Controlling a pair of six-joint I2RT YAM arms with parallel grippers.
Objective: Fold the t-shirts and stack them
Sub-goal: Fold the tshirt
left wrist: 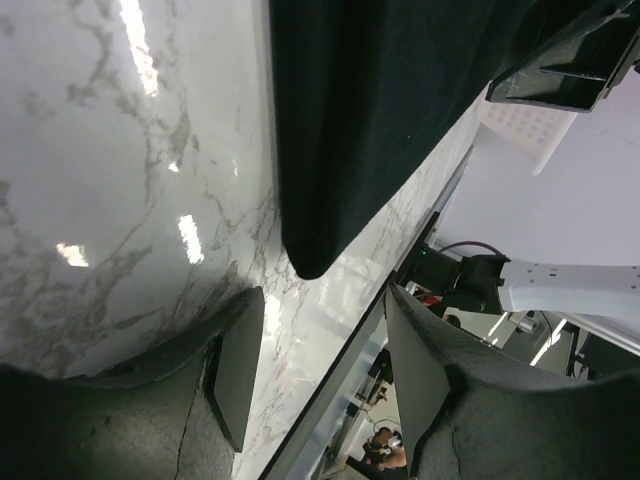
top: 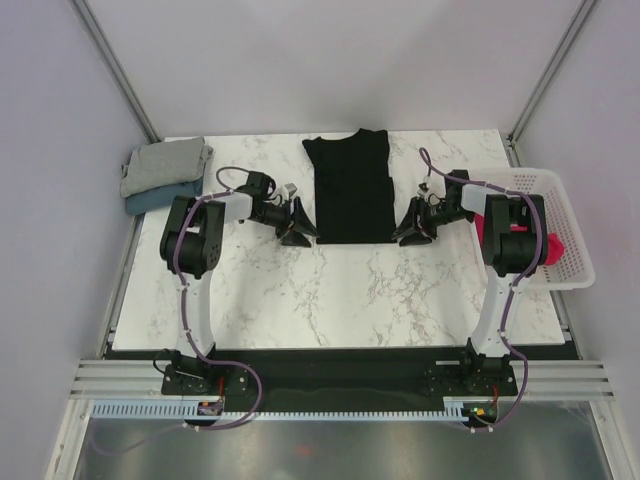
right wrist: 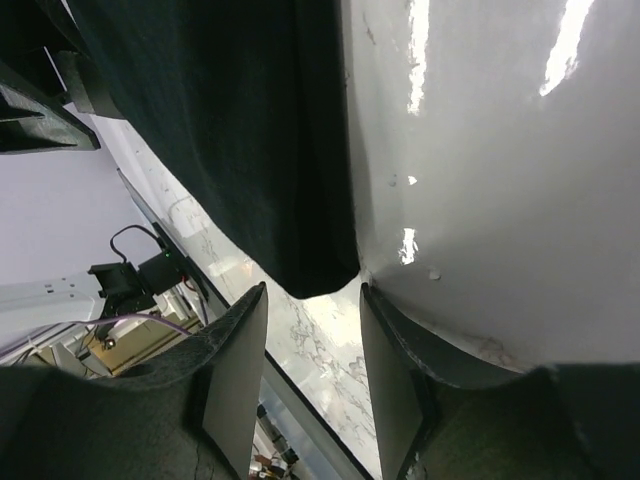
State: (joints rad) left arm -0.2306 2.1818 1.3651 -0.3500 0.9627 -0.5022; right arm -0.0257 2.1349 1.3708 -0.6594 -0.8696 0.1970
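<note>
the black t-shirt [top: 350,190] lies narrowed, sleeves in, on the counter [top: 330,300]. my left fingers [left wrist: 236,365] and right fingers [right wrist: 236,385] stand apart, empty, at its near corners. next, i think: pinch both corners, fold away.

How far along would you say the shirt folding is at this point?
Done: the grey shirt lies folded on the blue shirt at the far left. In hand: the black shirt lies flat in the middle, sides apparently folded in, with the left gripper and right gripper open at its near corners. Left: finishing that fold, stacking it, and the pink-red shirt in the basket.
</note>
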